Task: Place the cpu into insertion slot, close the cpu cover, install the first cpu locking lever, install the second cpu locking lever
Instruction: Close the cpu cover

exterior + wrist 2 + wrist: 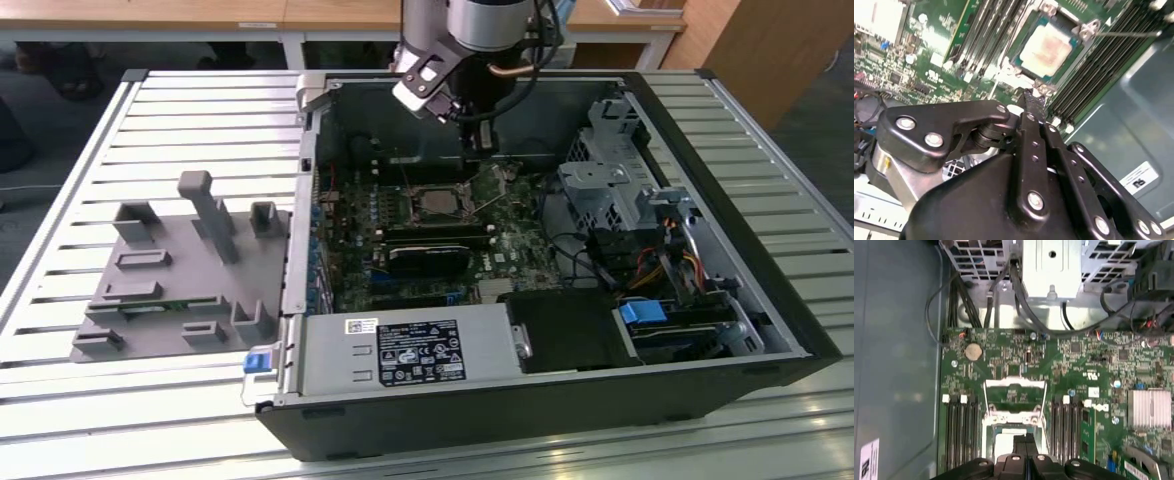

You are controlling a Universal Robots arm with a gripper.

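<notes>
The cpu [1048,47], with its pale metal top, lies in the insertion slot [434,203] on the green board inside the open case. The cpu cover [1014,384], a thin metal frame with green board showing through its cut-out, looks swung back beyond the socket. A thin lever rod [1124,34] sticks out beside the socket. My gripper [481,150] hangs above the socket, toward the case's back wall. Its black fingers [1033,100] are pressed together with nothing between them, and their tips [1025,440] hang well above the board, off to the side of the cpu [1006,442].
Black memory slots [961,435] flank the socket on both sides. A label-covered power supply [407,352] sits at the case front, and a drive cage [607,190] with cables is at the exterior view's right. A grey fixture [174,270] lies on the slatted table outside.
</notes>
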